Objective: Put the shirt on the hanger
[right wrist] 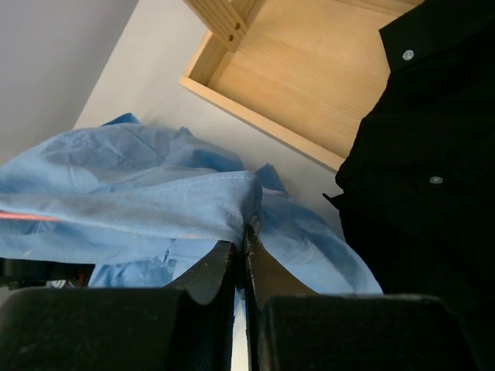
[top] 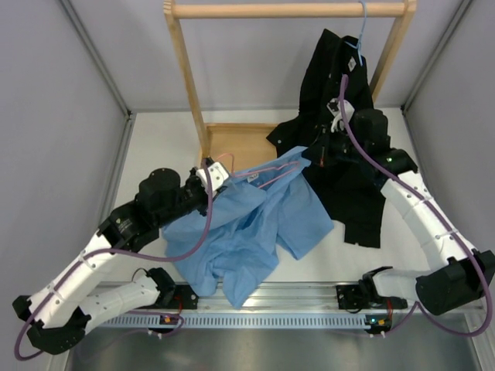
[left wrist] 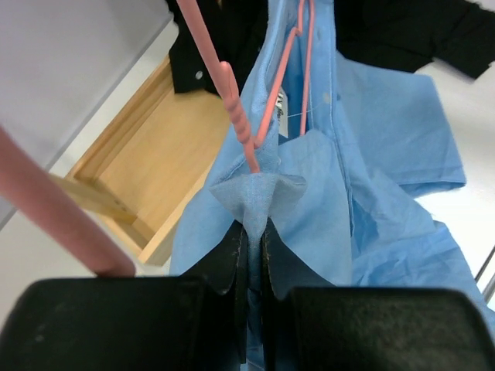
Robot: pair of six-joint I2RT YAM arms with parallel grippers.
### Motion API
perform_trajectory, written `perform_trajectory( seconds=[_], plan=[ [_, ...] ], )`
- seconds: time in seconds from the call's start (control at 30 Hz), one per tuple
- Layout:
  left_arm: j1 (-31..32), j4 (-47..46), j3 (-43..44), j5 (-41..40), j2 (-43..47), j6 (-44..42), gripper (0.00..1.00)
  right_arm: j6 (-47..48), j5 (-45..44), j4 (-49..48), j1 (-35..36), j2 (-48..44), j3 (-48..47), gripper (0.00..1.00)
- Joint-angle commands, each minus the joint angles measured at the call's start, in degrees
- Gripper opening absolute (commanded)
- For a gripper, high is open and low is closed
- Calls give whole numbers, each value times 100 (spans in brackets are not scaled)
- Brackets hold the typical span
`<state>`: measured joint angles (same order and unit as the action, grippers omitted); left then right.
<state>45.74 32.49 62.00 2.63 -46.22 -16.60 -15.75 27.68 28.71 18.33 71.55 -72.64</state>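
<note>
Top external: high and behind, looking down, distant. Both wrist views: close, low, facing outward. All three share the light blue wrinkled cloth shirt and the pale wooden rack base.

Black shirt crowding right claw, wooden tray behind, open table front-right

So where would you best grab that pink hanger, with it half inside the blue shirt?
Probably the twisted neck of the hanger, below the hook: it sticks out bare from the shirt, while the wire arms run in among the cloth. Come from the wooden tray side, where nothing covers it.
</note>
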Motion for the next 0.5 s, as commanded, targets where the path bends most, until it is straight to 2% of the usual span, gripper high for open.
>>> perform_trajectory(
  seconds=[0.0,0.17,0.23,0.4,0.43,0.47],
  plan=[
    [-12,565,374,-983,-325,156,0,133,-930,-67,311,-150,-250,0],
    [-21,451,743,-1308,-379,482,0,204,-2081,-58,602,-405,179,0],
    [-21,460,761,-1466,-432,343,0,186,-2109,-58,611,-449,259,0],
    [-21,478,639,-1933,-616,333,0,46,-1556,-137,742,-598,382,0],
    [-12,469,638,-1942,-669,376,0,19,-1286,-164,760,-642,382,0],
    [-12,469,638,-1925,-695,386,0,-77,-395,-242,760,-651,400,0]
  ],
)
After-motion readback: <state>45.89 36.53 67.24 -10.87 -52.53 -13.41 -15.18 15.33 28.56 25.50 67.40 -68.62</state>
